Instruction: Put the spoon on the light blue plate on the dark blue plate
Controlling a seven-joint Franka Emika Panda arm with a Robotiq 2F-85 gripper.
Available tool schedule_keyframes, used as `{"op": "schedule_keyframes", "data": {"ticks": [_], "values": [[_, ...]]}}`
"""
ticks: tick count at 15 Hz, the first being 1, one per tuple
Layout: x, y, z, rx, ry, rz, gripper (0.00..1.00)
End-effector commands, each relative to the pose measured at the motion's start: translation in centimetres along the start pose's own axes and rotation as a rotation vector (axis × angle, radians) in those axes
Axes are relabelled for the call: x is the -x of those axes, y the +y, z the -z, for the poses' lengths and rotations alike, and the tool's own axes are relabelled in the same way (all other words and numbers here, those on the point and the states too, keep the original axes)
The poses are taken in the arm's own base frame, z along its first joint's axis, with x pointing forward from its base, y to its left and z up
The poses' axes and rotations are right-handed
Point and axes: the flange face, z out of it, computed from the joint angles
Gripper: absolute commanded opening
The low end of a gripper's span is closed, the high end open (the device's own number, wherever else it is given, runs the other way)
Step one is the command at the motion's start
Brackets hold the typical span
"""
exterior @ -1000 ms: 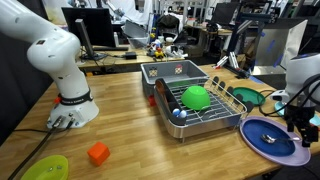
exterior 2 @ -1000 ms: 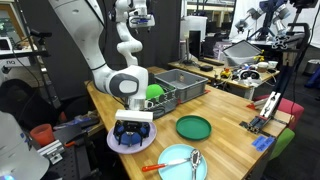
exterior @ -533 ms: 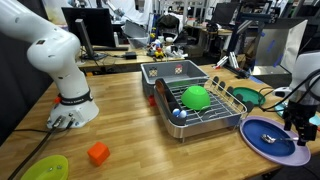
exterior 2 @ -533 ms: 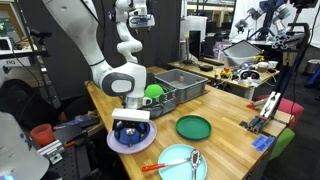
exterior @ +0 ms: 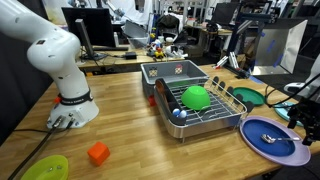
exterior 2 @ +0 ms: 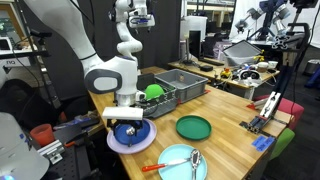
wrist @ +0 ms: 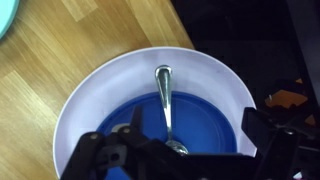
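Note:
The dark blue plate (wrist: pixel 90 90) with its lavender rim fills the wrist view, and a slender silvery spoon (wrist: pixel 164 98) lies in its blue middle. My gripper (wrist: pixel 194 120) hangs open just above the plate, with a finger on either side of the spoon and not touching it. The plate shows in both exterior views (exterior: pixel 290 152) (exterior 2: pixel 145 144) with the gripper (exterior: pixel 303 118) (exterior 2: pixel 128 121) over it. The light blue plate (exterior 2: pixel 172 158) lies near the table's front edge in an exterior view, and another spoon (exterior 2: pixel 195 160) rests on it.
A dark green plate (exterior 2: pixel 193 127) lies next to the light blue one, and an orange piece (exterior 2: pixel 150 167) lies at its edge. A wire rack with a green bowl (exterior: pixel 196 96) and a grey bin (exterior: pixel 175 72) stand mid-table. A red block (exterior: pixel 97 153) and a lime plate (exterior: pixel 45 168) sit at the near corner.
My gripper has risen from the dark blue plate, open and empty. The spoon stays lying on that plate.

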Motion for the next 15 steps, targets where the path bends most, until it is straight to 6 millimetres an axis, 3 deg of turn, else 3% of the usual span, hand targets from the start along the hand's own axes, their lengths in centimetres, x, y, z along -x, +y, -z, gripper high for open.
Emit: {"op": "schedule_keyframes", "data": {"ticks": [1, 15], "values": [[0.46, -0.24, 0.48, 0.001, 0.015, 0.008, 1.0], [0.41, -0.42, 0.55, 0.0, 0.018, 0.012, 1.0]]}}
